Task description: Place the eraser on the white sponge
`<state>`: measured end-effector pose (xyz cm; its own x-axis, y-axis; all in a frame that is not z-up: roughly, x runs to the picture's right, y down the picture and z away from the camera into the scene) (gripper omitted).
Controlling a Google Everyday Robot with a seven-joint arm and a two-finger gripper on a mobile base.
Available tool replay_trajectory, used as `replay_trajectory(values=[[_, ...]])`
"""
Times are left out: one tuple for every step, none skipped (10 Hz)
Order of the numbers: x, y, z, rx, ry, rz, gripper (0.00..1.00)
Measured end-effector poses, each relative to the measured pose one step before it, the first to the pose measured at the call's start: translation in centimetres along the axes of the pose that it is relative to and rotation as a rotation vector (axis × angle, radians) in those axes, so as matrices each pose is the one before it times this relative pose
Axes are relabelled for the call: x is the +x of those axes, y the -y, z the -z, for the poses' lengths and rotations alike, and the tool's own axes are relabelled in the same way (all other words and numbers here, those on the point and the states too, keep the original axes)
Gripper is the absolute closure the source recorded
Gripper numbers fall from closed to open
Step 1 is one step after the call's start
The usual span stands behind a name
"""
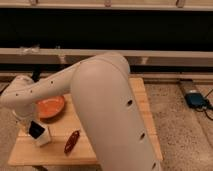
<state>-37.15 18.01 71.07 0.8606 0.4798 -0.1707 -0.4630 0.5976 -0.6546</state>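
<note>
Eraser (35,128), a small black block, hangs above the white sponge (42,137) just in front of the orange bowl (50,106) on the wooden table (120,150). Placement therefore appears not yet made; release and withdrawal seem left. Gripper (29,123) is still shut on the eraser, between bowl and sponge. A slim dark-red object (72,141) lies to the sponge's right, clear of it. The bulky arm (107,100) hides much of the table.

No text, label, brand or number can be read anywhere; the gripper (30,121) at the near left of the table (142,107) bears none.
</note>
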Motion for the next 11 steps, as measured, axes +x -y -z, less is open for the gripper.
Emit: replay_trajectory(values=[[-0.07,-0.201,-0.606,-0.00118,-0.00944,0.00915,1.0],[0.156,-0.073,-1.116,-0.0017,-0.01424,0.0042,1.0],[0.298,0.13,-1.18,-0.00593,-0.01067,-0.00444,1.0],[0.469,0.778,-1.072,0.00293,-0.00942,-0.01284,1.0],[0.297,0.341,-0.629,0.00181,-0.01026,-0.00913,1.0],[0.177,0.1,-0.354,0.00355,-0.00888,-0.00736,1.0],[0.309,0.187,-0.22,0.00544,-0.01081,-0.00858,0.95],[0.195,0.358,-0.097,0.00576,-0.00425,-0.00892,0.88],[0.264,0.353,-0.035,0.00762,-0.00808,-0.00827,0.79],[0.074,0.033,-0.184,0.00181,-0.00385,-0.00574,0.67],[0.117,0.076,-0.148,0.00144,-0.00416,-0.00459,0.57]])
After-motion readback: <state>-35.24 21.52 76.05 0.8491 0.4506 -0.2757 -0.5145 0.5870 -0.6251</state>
